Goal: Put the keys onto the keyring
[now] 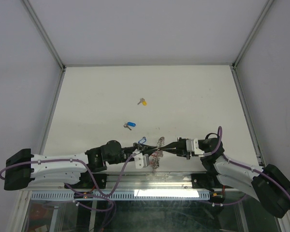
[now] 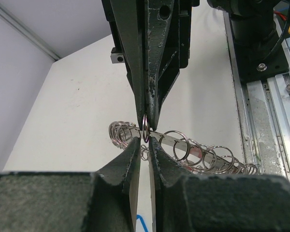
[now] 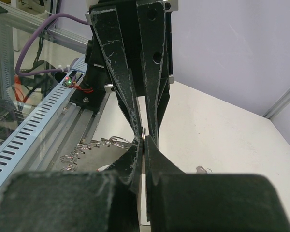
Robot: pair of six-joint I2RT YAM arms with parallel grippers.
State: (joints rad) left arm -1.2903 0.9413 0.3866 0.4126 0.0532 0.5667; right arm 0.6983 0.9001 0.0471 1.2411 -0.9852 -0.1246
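Observation:
The keyring point(image 1: 158, 154), a metal strip strung with many small split rings, hangs in the air between my grippers and also shows as the keyring point(image 2: 203, 153) and the keyring point(image 3: 94, 144). My right gripper point(image 1: 157, 146) point(image 3: 144, 141) is shut on one small ring point(image 2: 145, 130) at its tips. My left gripper point(image 1: 152, 147) point(image 2: 145, 141) meets it head-on, its jaws a narrow slit apart with that same ring between the tips. A blue tag point(image 1: 142, 141) shows right by the left gripper. Two keys lie loose farther out: the blue-tagged key point(image 1: 129, 125) and the yellow-tagged key point(image 1: 143, 102).
A metal rail point(image 1: 150, 181) runs along the table's near edge behind both grippers. White walls and an aluminium frame point(image 1: 53, 104) enclose the table on three sides. A small key point(image 3: 203, 169) lies on the table beyond the right gripper.

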